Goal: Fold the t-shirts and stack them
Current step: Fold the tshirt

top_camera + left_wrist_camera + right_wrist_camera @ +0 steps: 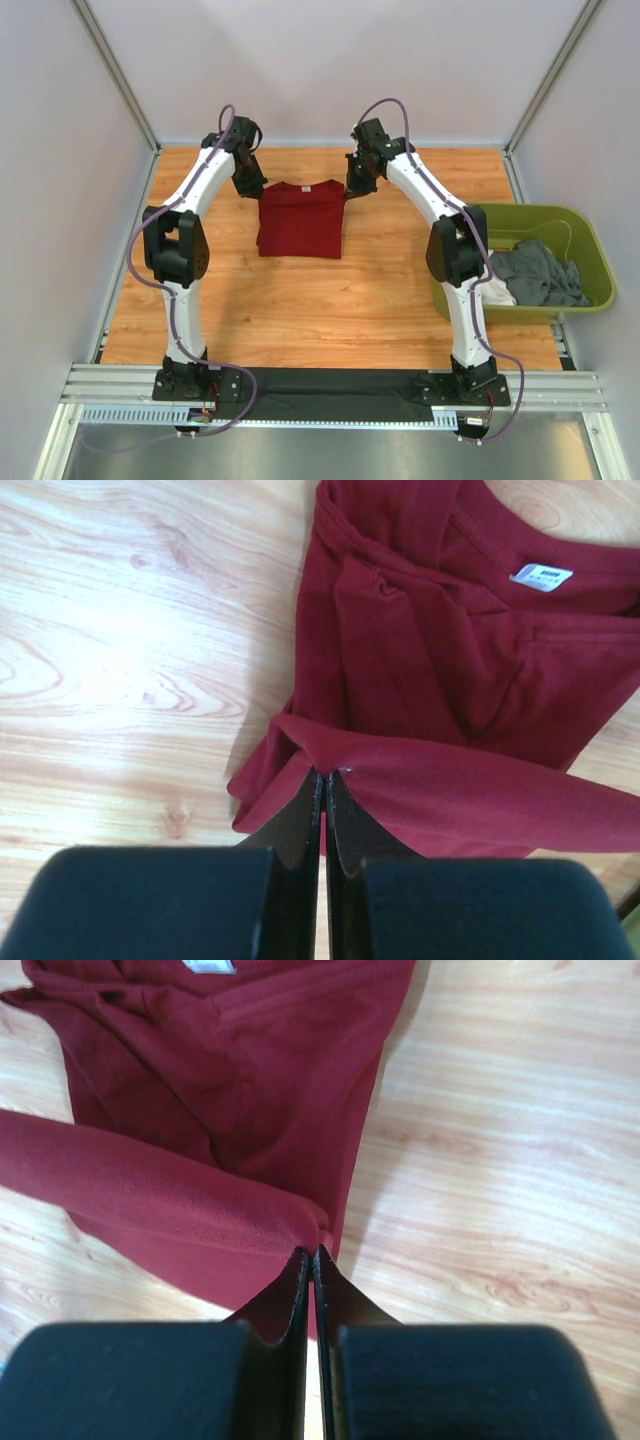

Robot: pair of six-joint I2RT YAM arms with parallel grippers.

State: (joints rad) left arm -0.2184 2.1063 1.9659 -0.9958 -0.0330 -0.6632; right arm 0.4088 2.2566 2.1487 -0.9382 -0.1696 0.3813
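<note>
The dark red t-shirt (300,220) lies partly folded on the wooden table, far centre. My left gripper (256,190) is shut on its far left corner, and in the left wrist view (322,776) the pinched edge is lifted off the cloth (420,650). My right gripper (352,190) is shut on the far right corner, also seen in the right wrist view (312,1251). A raised band of red cloth (150,1195) spans between both grippers. The white neck label (541,576) shows beyond it. A dark grey t-shirt (540,272) and a white t-shirt (497,293) lie in the tub.
The olive-green plastic tub (600,270) stands at the right edge of the table, beside my right arm. Pale walls close in the table at the back and both sides. Bare wood (300,300) lies between the red shirt and the arm bases.
</note>
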